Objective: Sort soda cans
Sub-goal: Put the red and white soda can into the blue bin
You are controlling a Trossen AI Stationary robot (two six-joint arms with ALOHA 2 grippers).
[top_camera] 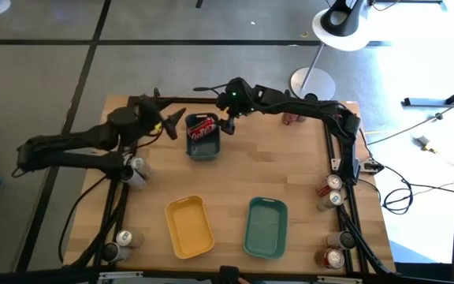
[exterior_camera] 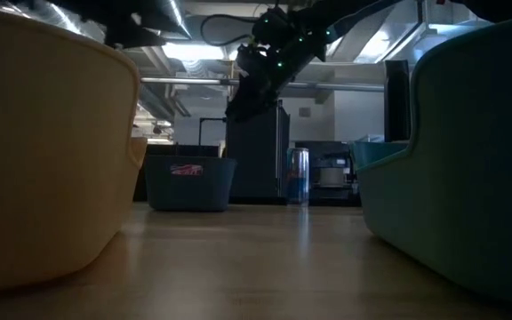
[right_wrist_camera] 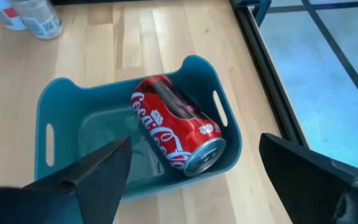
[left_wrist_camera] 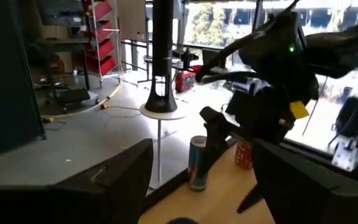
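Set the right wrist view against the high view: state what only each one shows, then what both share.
Only the right wrist view shows the red can's silver end. Only the high view shows the yellow tray, teal tray and the left gripper. Both show the dark blue tray holding a red can, under the open right gripper.

Left arm extends across the far left of the table, left gripper (top_camera: 173,125) with fingers parted, nothing between them. Right arm reaches in from the right along the far edge, right gripper (top_camera: 228,125) angled downward, fingers spread wide, empty
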